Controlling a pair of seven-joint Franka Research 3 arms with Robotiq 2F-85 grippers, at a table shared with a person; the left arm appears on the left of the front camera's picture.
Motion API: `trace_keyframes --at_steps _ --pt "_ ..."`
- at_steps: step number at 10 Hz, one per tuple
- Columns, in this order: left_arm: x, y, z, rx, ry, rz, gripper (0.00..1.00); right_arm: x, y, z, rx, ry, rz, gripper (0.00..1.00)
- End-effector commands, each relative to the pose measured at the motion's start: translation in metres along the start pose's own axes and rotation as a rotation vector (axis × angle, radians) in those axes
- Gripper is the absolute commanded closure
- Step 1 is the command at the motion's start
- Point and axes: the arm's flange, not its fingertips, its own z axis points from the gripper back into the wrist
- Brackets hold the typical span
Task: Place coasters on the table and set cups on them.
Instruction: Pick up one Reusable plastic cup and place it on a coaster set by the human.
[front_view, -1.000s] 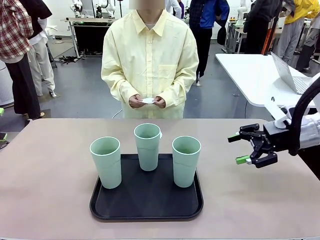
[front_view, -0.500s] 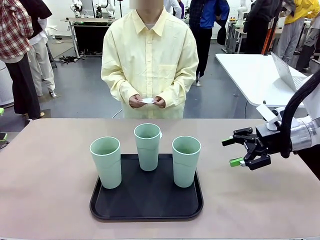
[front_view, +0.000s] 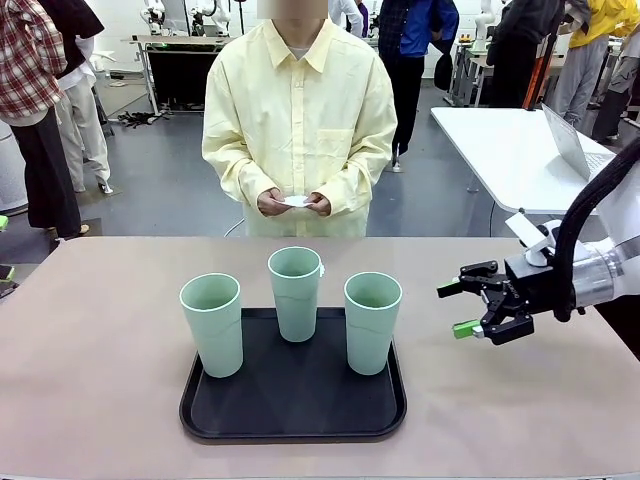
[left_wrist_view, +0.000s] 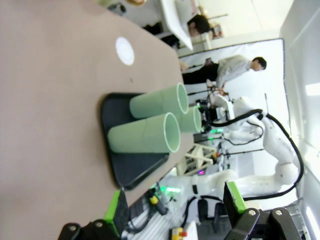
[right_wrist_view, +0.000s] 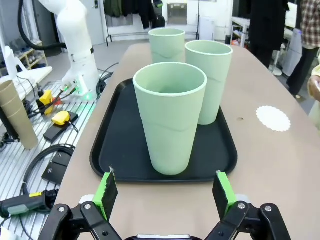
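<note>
The beige table (front_view: 90, 380) runs out to a person (front_view: 300, 110) in a yellow shirt, with a crowded workshop behind; our right gripper (front_view: 455, 309) hangs low over it, jaws spread wide and empty; directly ahead of its fingers stands the nearest of the three cups (right_wrist_view: 170, 120), upright on the black tray (right_wrist_view: 112, 145); the other two stand beyond it, close together; past the tray's far edge, off toward the person's side, one coaster (right_wrist_view: 273, 118) lies flat on the table; farther off, the person's hands (front_view: 272, 203) hold more white discs. Our left gripper (left_wrist_view: 175, 205) is likewise spread and empty, well back on the tray's opposite side. We judge the coasters partly laid and the first cup pick in hand; next we must advance until the fingers straddle that cup, close, and lift it clear of the tray lip; the second cup stands close beside the line to the coaster, so the carry should pass over or around it.
</note>
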Motion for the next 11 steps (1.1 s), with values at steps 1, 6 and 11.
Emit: trace_keyframes --at_steps 1,6,11 --pt "0.001 0.000 0.001 -0.015 -0.005 -0.008 0.00 -0.007 -0.009 -0.017 -0.012 -0.064 -0.017 0.00" --pt "0.001 0.000 0.001 -0.015 -0.005 -0.008 0.00 -0.009 -0.013 -0.051 0.033 -0.137 0.013 0.00" --pt "0.001 0.000 0.001 -0.015 -0.005 -0.008 0.00 -0.013 -0.021 -0.075 0.026 -0.107 0.041 0.00"
